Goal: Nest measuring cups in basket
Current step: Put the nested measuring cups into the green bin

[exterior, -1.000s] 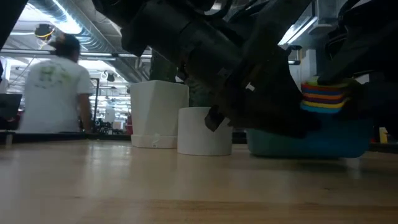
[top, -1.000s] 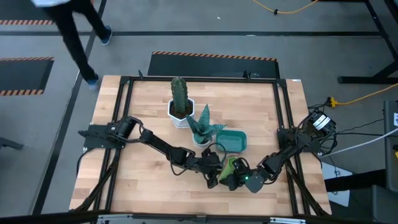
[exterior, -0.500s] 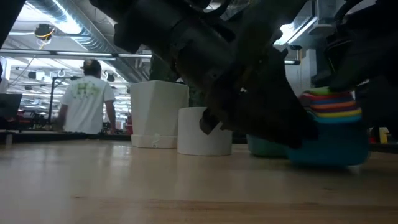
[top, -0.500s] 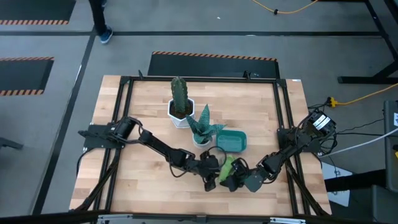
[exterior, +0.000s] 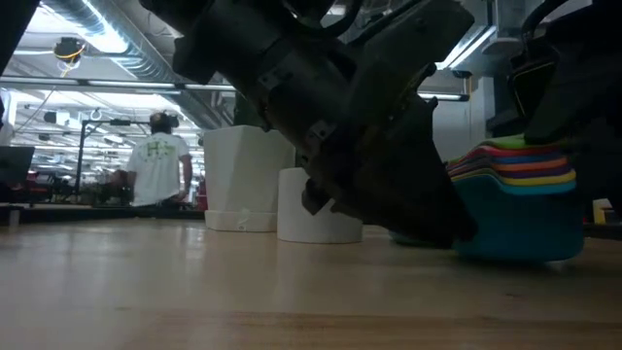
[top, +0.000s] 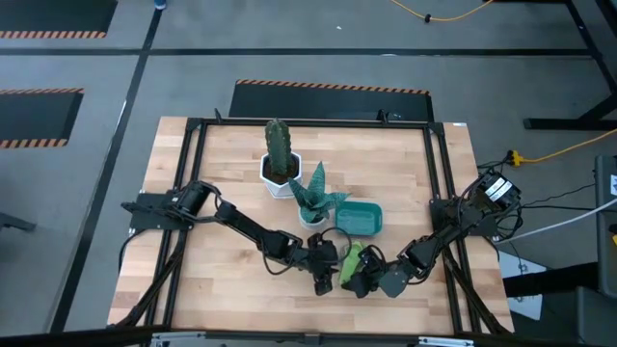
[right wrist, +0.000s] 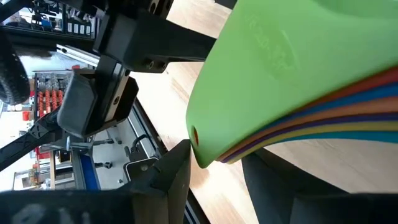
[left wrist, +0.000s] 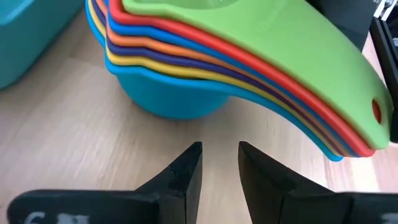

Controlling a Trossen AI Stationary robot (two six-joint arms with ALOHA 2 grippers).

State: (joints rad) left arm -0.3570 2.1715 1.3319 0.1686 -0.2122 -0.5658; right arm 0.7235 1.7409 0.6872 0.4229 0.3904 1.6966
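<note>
No readable text (green cup embossing illegible).

From above I see the light wood plank surface inside a black metal frame, standing on a grey floor. Orange-and-black hazard strips mark the floor at the far edge and off to the side. A yellow cable runs across the floor. A dark mat lies beside the surface. At table height I see a big workshop hall behind: ceiling ducts, bright strip lights, and a person in a white shirt standing well back.
</note>
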